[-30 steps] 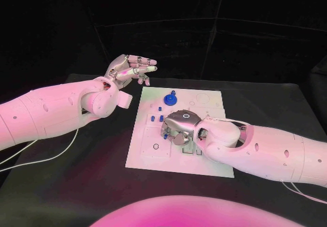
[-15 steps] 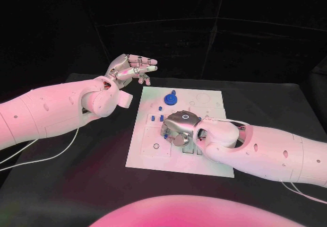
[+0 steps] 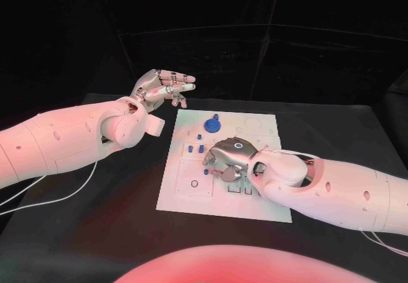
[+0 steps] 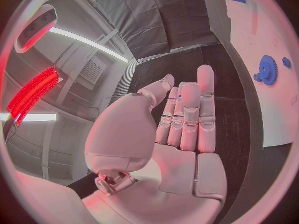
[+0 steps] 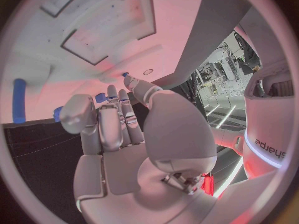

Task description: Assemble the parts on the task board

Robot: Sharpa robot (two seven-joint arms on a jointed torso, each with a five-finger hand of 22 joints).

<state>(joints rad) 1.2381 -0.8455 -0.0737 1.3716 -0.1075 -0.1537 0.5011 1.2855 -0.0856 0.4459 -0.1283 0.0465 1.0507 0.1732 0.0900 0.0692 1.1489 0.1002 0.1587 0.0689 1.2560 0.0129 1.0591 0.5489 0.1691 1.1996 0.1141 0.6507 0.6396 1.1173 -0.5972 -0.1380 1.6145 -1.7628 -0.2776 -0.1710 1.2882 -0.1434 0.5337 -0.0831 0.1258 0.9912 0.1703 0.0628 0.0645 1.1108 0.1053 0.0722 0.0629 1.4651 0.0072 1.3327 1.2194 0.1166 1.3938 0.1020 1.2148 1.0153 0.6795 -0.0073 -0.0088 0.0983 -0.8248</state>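
The right robot hand is held above the flat white plastic task board in the middle of the black table, fingers curled in (can't tell if it's gripping anything). The left robot hand is raised off the board's far left corner, open and empty. A round blue gear part sits near the board's far edge.

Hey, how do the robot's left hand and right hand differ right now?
The left robot hand is raised off the far left corner of the white board, while the right robot hand is down over the board's middle. The left one's fingers are straight and hold nothing; the right one's fingers curl toward the small blue pieces. Whether it grips one is unclear. Both are silver.
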